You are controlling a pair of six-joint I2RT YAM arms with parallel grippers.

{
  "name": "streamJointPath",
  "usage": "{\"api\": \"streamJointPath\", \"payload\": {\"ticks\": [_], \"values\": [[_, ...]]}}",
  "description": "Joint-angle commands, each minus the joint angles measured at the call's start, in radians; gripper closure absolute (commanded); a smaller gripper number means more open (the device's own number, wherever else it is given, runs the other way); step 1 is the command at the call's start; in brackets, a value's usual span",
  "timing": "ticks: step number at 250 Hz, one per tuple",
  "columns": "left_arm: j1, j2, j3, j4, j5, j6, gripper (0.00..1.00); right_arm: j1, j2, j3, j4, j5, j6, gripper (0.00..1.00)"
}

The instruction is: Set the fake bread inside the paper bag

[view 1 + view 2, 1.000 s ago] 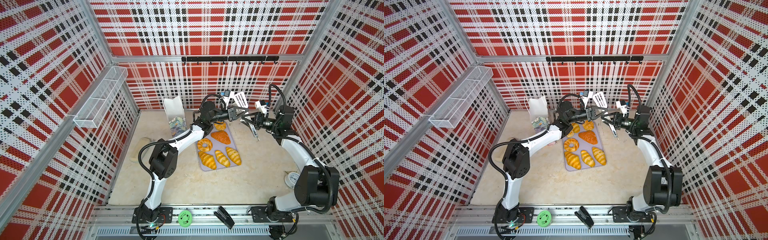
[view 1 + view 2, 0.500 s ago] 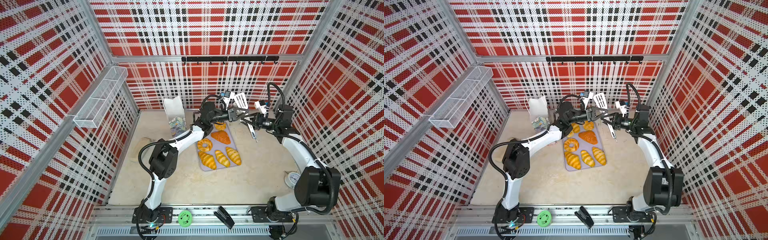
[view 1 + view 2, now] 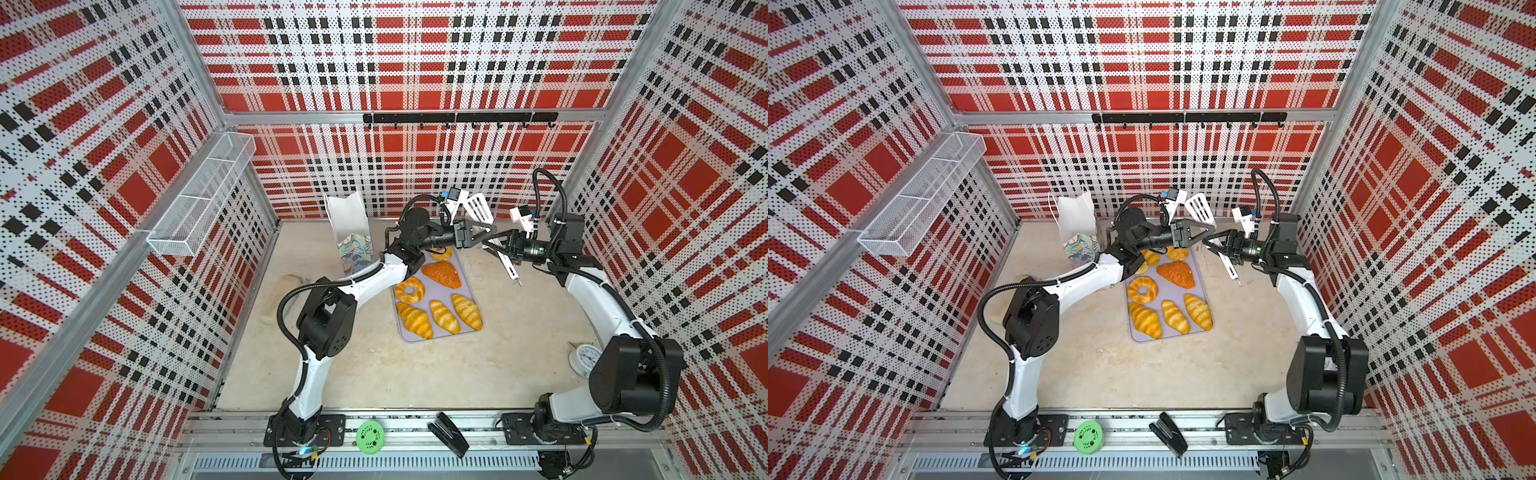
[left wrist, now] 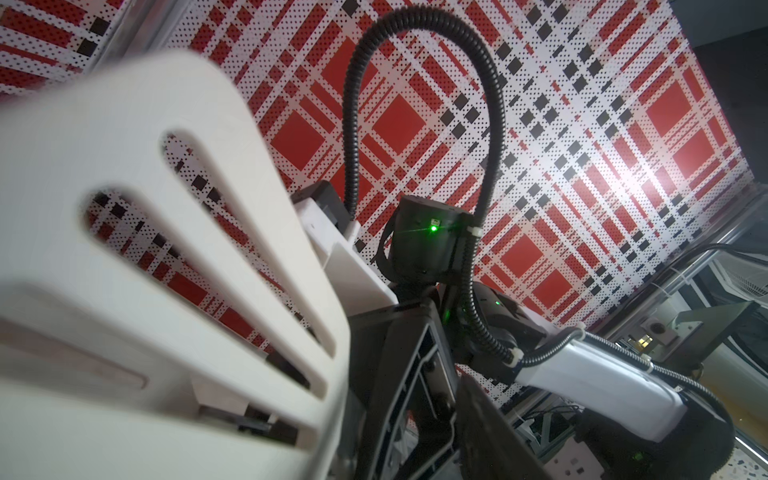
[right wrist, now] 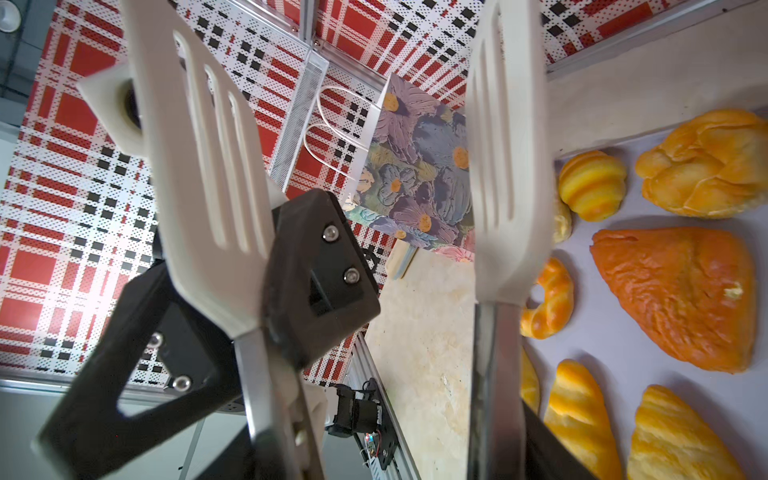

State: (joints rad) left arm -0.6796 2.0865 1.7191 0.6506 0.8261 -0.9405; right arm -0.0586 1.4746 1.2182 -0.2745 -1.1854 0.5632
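Here, our right gripper clasps the white slotted tongs, blades spread wide, and our left gripper stands parted around one blade, while the fake bread lies on the grey tray just below and nearward, the paper bag upright to its far left.

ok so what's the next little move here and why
Probably draw the left gripper back off the tongs. Its jaws stand spread around one blade, while the right gripper seems to have both handles in its grip, so it can carry them alone; the fake bread lies on the tray.
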Motion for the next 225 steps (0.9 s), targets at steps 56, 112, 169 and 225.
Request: {"api": "streamJointPath", "payload": {"ticks": [56, 112, 169, 225], "values": [[0.085, -0.130, -0.145, 0.025, -0.017, 0.009, 0.29, -0.007, -0.048, 0.118, -0.348, 0.171, -0.313, 0.32], [0.105, -0.158, -0.150, -0.159, -0.028, 0.111, 0.22, -0.006, -0.036, 0.177, -0.555, 0.382, -0.433, 0.31], [0.114, -0.183, -0.147, -0.338, -0.057, 0.222, 0.17, 0.023, -0.053, 0.189, -0.656, 0.609, -0.473, 0.31], [0.121, -0.216, -0.155, -0.472, -0.089, 0.316, 0.07, 0.105, -0.051, 0.185, -0.714, 0.786, -0.479, 0.32]]}}
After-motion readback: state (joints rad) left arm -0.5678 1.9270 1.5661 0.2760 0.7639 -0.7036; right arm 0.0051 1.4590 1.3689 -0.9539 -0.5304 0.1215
